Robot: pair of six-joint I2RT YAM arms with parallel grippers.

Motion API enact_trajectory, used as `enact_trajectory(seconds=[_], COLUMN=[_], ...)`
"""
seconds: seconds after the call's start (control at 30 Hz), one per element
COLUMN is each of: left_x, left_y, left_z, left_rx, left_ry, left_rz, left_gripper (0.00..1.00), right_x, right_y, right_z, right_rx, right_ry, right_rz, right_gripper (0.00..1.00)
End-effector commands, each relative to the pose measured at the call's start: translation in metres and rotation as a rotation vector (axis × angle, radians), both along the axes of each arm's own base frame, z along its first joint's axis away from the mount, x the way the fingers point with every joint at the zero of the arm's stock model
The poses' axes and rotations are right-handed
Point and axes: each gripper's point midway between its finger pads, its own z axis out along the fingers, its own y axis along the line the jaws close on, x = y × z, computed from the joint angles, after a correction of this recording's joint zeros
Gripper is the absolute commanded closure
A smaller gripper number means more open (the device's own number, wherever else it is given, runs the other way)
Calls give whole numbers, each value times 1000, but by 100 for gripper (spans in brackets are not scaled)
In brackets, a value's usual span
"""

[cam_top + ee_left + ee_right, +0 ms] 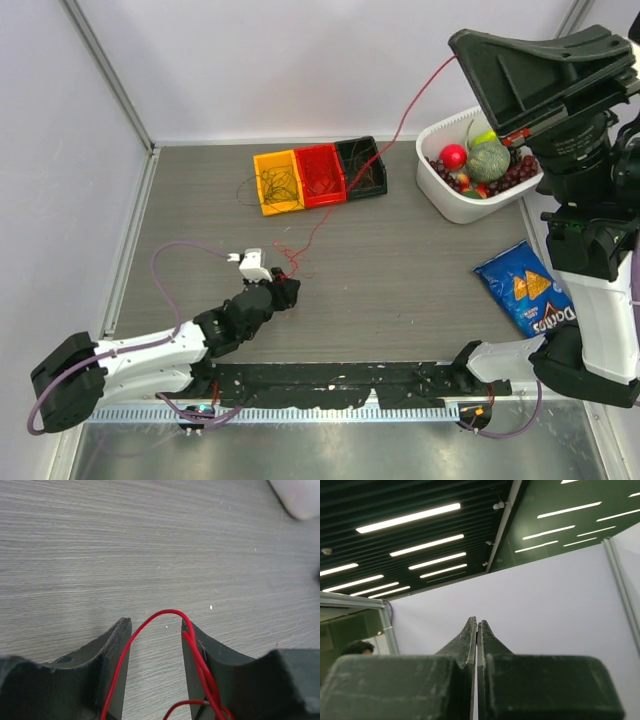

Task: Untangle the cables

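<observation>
The grey table (400, 270) carries it all. At its right side the right arm (600, 300) towers up, with the right gripper (458, 42) (477, 625) clenched shut and aimed at the ceiling. The left arm (150, 355) lies low and outstretched, the left gripper (284, 288) (156, 625) near the tabletop with jaws parted, squeezing nothing. A blue bag (527, 290) reads "Doritos". Of three small bins (320, 175), the yellow one holds curly dark cables (275, 186). The hair-thin red cable (398, 128) (167, 611) slants from the raised tip, apparently pinched there, past the bins to a loop between the left jaws.
</observation>
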Motion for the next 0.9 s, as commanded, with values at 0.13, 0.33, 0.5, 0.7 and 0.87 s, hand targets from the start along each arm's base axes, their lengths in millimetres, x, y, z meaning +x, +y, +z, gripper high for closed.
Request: enact_trajectory(seconds=[0.13,0.33,0.5,0.7,0.87], left_x=[-6,-17,-13,-11,-12], left_y=[55,100,128,139,129], left_z=[-18,-28,-1,15,12], left_rx=[-53,-109,-69,20,28], left_ry=[112,188,103,64,97], left_rz=[276,520,611,626,573], left_gripper=[94,100,100,100,100], right_x=[29,18,7,-2,-4], right_y=[-29,-98,-170,-226,-234], right_z=[4,20,6,-19,-39], right_rx=[32,108,118,94,80], right_ry=[2,-21,0,62,99], right_rz=[-304,-591,-905,-1139,-1145], right_gripper=[99,99,99,99,99])
